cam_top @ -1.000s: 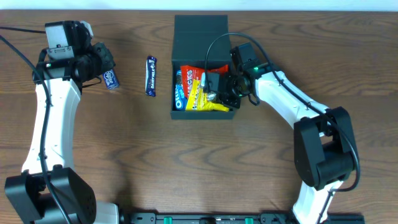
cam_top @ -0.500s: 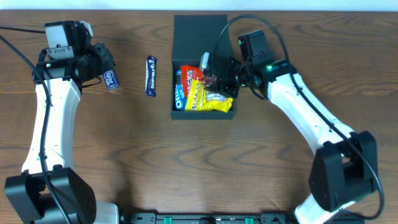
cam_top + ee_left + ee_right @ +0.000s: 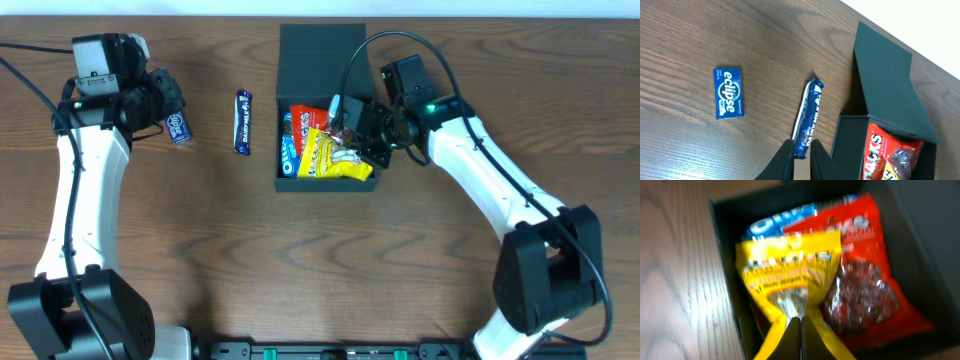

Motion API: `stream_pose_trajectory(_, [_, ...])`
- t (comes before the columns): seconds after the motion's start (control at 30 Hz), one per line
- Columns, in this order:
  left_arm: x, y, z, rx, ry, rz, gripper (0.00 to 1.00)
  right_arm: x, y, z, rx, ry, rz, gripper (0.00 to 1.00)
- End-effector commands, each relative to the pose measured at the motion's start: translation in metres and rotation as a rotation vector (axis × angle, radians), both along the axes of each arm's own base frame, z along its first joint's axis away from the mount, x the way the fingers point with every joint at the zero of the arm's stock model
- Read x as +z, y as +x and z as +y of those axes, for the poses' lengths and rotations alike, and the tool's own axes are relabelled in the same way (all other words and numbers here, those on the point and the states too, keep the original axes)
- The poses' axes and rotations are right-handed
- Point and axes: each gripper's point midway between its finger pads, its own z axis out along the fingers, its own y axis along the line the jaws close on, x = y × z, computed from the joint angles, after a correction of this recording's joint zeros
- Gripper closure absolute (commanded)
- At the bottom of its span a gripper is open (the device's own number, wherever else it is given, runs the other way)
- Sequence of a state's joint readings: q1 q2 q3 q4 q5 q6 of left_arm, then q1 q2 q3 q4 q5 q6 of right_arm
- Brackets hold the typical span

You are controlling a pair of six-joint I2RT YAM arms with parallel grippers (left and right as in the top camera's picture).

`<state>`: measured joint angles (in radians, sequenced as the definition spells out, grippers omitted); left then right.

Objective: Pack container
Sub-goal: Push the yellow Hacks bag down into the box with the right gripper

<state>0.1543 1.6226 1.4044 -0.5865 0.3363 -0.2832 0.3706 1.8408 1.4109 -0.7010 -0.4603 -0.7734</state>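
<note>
Right gripper of mine is pinched tight, tips together over the yellow packet, and I cannot tell whether they nip its wrapper; my left gripper hangs narrowly parted and empty. One box sits at the far middle of the table, flap back, holding three packets: one yellow, one red, one blue. I judge packing over half done, with one chocolate bar and one gum pack left out beside it
</note>
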Motion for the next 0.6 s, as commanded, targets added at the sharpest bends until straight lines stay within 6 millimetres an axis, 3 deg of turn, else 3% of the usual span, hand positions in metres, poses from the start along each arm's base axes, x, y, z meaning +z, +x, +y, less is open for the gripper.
stream_pose_trajectory(0.0, [0.015, 0.0, 0.002, -0.008, 0.02, -0.039, 0.87, -0.018, 0.002, -0.008, -0.028, -0.052, 0.034, 0.99])
stream_pose_trajectory(0.33, [0.015, 0.0, 0.002, -0.008, 0.02, -0.038, 0.87, -0.086, -0.002, -0.022, -0.05, -0.177, 0.159, 0.99])
stream_pose_trajectory(0.43, [0.015, 0.0, 0.002, -0.008, 0.02, -0.038, 0.87, -0.096, 0.0, -0.025, -0.057, -0.201, 0.162, 0.99])
stream_pose_trajectory(0.57, [0.014, 0.0, 0.002, -0.008, 0.019, -0.035, 0.87, -0.093, 0.001, -0.024, -0.058, -0.196, 0.155, 0.99])
